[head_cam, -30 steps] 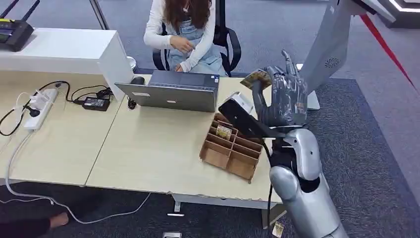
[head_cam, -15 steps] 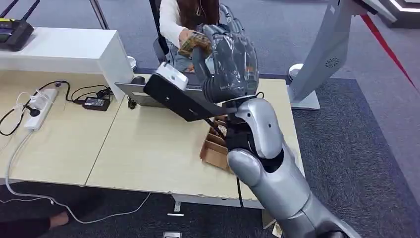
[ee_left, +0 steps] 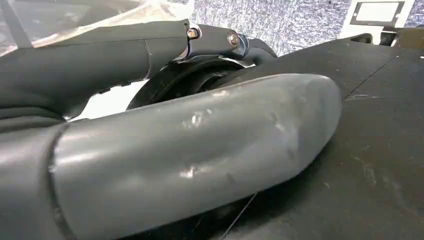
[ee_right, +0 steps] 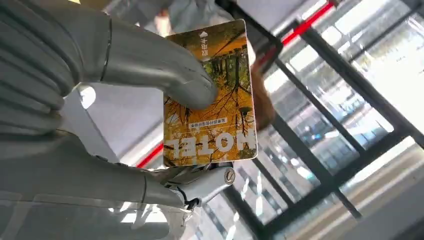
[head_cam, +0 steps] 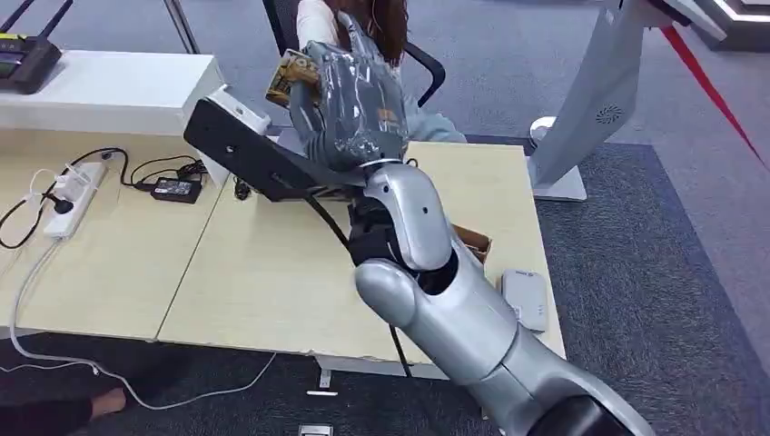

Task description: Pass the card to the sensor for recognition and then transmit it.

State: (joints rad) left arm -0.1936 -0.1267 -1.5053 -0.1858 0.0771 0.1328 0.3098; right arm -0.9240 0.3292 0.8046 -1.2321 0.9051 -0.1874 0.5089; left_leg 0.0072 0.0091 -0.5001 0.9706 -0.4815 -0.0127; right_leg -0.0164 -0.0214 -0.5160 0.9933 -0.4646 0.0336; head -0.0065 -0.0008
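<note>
We see the right hand (head_cam: 350, 104) raised high above the desk (head_cam: 254, 272), holding the hotel card (head_cam: 292, 74) pinched between its thumb (ee_right: 155, 65) and fingers (ee_right: 200, 182). The card is yellow with trees and the word HOTEL on it. It is up in the air, just in front of a person (head_cam: 363, 18) sitting on a chair. A white card reader (head_cam: 526, 299) lies on the desk near the right edge. We see the left hand (ee_left: 190, 150) too close up to tell if it is open or closed.

"HOTEL" on the card (ee_right: 210, 95)
</note>
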